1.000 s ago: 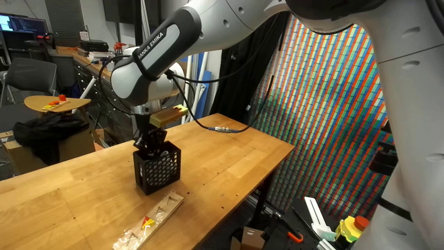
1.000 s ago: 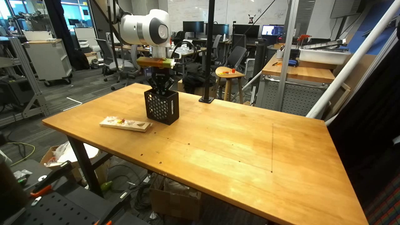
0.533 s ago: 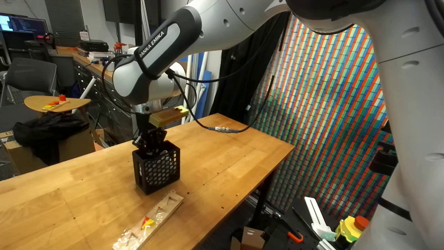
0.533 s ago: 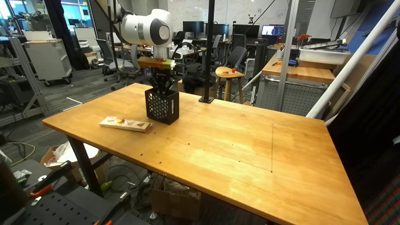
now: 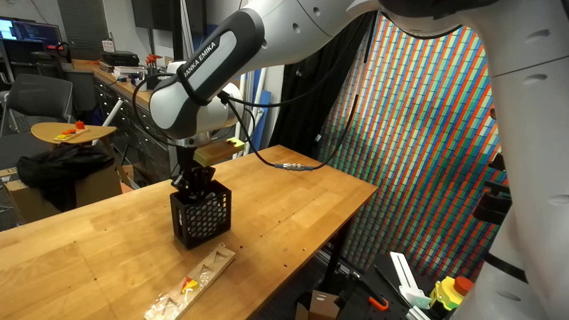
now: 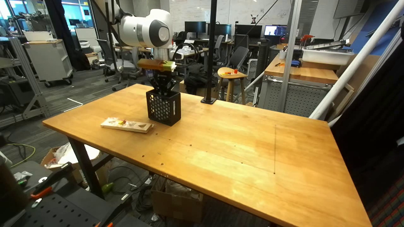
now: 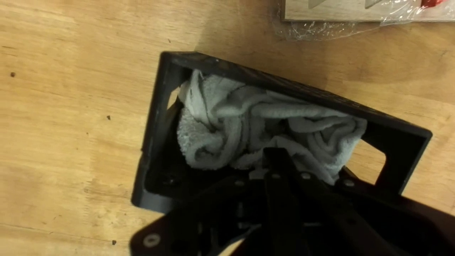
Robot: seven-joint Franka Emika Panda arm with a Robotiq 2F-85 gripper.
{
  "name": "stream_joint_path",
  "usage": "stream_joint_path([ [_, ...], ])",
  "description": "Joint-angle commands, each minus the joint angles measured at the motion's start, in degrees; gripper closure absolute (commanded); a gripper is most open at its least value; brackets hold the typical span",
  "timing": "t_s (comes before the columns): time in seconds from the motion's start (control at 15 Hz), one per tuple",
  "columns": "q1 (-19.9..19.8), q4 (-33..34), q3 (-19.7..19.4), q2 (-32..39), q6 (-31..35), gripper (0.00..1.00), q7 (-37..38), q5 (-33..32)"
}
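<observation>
Cloth (image 7: 227, 121) lies bunched inside the black basket (image 7: 295, 91) in my wrist view, mostly toward twelve o'clock from my clenched gripper (image 7: 276, 153); whether that pinches any I can't tell. In an exterior view, my arm (image 5: 175, 104) has shifted slightly toward three o'clock; in both exterior views the wooden board (image 6: 131, 126) stays put.

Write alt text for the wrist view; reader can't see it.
A black mechanical gripper with shut jaws extends over a crumpled grey terry cloth inside an open, rectangular, black plastic-looking basket; whether it pinches the cloth is unclear. The basket stands on a golden wooden tabletop, with part of a pale wooden board in clear plastic wrap at the top right.
</observation>
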Motion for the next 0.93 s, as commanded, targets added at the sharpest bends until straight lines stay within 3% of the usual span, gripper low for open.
stream_joint_path([
  [0.0, 1.2, -4.3, -1.2, -3.8, 2.5, 0.99, 1.8, -2.4],
  [0.47, 1.7, -7.1, -1.7, -7.1, 2.6, 0.99, 3.1, -6.2],
  [0.87, 1.3, -7.9, -1.0, -6.3, 3.7, 0.99, 2.7, -5.2],
])
